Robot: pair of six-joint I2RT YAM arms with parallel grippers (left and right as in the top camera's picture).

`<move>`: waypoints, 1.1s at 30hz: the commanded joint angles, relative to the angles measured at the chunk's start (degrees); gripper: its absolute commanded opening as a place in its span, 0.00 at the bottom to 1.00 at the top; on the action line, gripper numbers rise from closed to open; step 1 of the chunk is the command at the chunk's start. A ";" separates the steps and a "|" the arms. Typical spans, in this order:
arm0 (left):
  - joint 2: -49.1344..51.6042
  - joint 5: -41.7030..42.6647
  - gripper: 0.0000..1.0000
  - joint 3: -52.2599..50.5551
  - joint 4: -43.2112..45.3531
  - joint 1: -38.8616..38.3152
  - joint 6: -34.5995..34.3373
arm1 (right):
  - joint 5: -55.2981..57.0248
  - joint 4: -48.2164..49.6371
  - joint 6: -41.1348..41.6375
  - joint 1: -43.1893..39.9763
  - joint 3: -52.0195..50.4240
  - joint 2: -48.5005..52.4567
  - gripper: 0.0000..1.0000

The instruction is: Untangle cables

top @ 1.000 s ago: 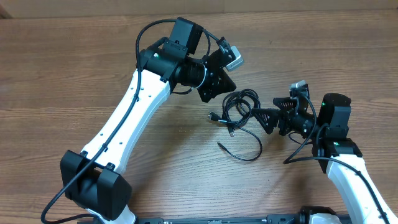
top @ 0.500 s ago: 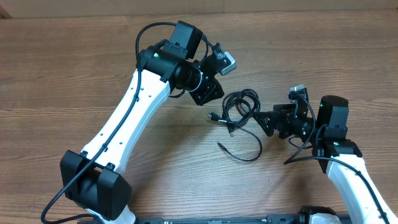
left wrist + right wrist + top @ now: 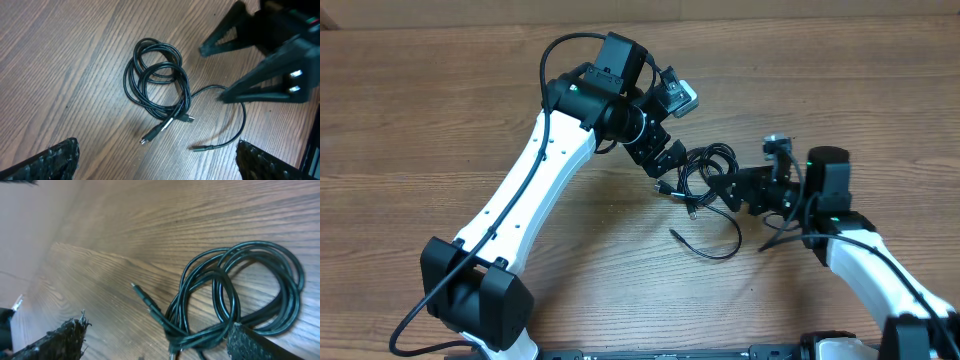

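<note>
The cables (image 3: 705,168) lie on the wooden table as a bunch of thin black loops. One loose strand curves off to a plug end (image 3: 674,234). In the left wrist view the coil (image 3: 157,75) lies ahead of my left gripper (image 3: 157,162), which is open and holds nothing. From above, the left gripper (image 3: 669,168) hangs at the bunch's left edge. My right gripper (image 3: 726,188) is at the bunch's right side, open. In its own view the lower loops (image 3: 200,330) lie between the right gripper's (image 3: 160,345) fingers, close against the right finger (image 3: 260,345).
The right gripper's black fingers (image 3: 260,85) reach into the left wrist view from the upper right, close over the loose strand. The bare wooden table (image 3: 440,130) spreads to the left and behind.
The left gripper has opened from shut and swung down to the bunch's left edge. The right gripper has moved left onto the bunch, its jaws narrowing slightly.
</note>
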 commanded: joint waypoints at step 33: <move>0.83 -0.26 1.00 0.74 0.15 0.09 0.02 | 6.40 15.82 0.39 4.92 0.55 19.19 0.80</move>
